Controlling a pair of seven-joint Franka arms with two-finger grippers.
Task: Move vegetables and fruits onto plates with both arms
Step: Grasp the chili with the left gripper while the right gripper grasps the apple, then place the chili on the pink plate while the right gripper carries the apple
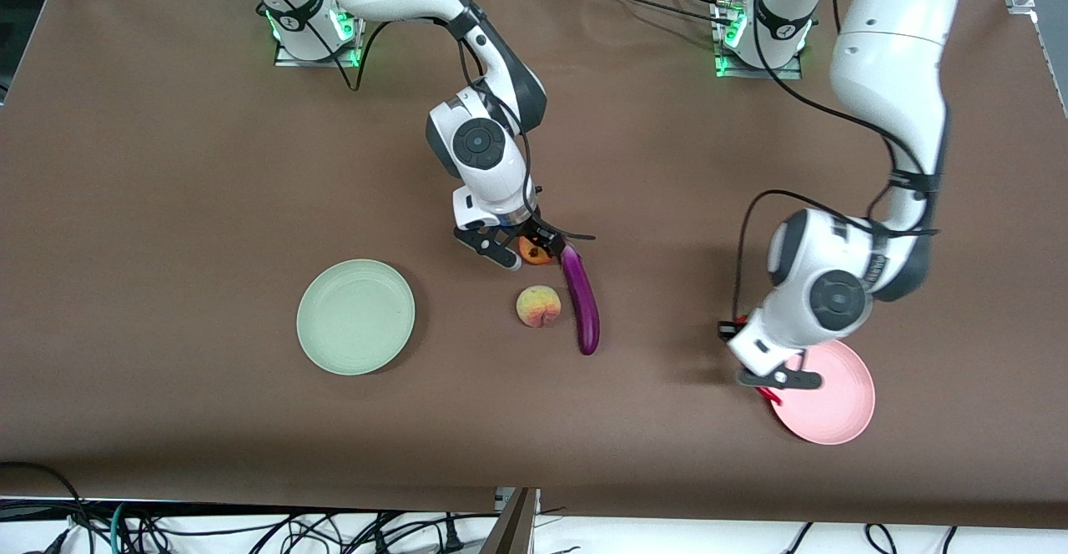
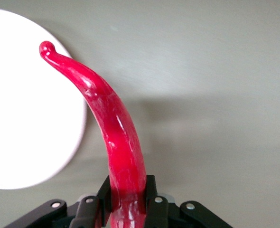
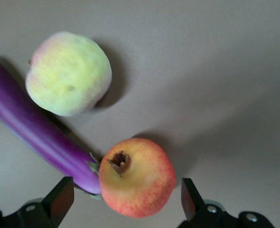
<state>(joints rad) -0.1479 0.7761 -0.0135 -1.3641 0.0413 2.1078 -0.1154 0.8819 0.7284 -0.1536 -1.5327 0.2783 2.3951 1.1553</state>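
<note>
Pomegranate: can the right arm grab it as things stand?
Probably yes. The right end effector is open around the pomegranate; the eggplant stem end touches it and may get nudged.

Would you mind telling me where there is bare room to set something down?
Both the green plate and the pink plate are bare. Open table lies between the eggplant and the pink plate. It is crowded where peach, pomegranate and eggplant cluster.
</note>
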